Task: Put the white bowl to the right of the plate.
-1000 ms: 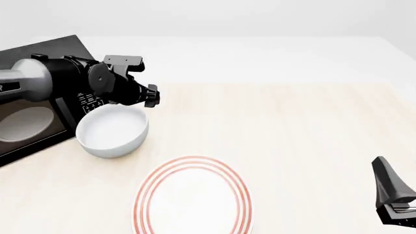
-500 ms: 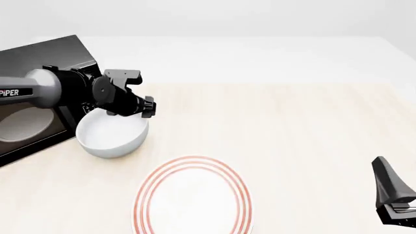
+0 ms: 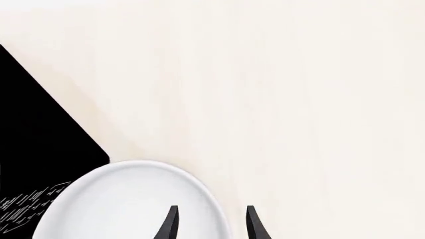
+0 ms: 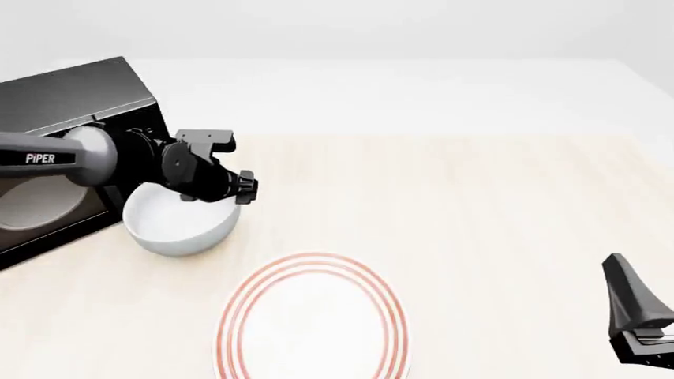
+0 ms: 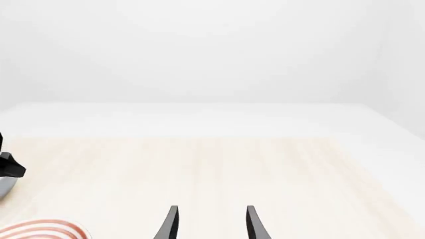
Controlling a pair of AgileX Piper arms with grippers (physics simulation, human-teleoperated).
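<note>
The white bowl point(image 4: 174, 229) sits at the table's left, just in front of the microwave. The red-ringed plate point(image 4: 312, 324) lies nearer, to the bowl's right, and its edge point(image 5: 40, 231) shows in the right wrist view. My left gripper point(image 4: 216, 191) is down at the bowl's far right rim. In the left wrist view it point(image 3: 211, 224) is open astride the bowl's point(image 3: 119, 199) rim, one finger inside and one outside. My right gripper point(image 4: 632, 312) stays low at the front right, and in its wrist view it point(image 5: 211, 224) is open with nothing between the fingers.
A black microwave point(image 4: 63, 118) stands at the far left, close behind the bowl; its dark corner point(image 3: 33, 129) also shows in the left wrist view. Pale wooden tabletop point(image 4: 495, 213) stretches right of the plate, with a white band behind it.
My left gripper has dropped lower and a little nearer, onto the bowl's rim. The bowl, the plate and the right arm have not moved.
</note>
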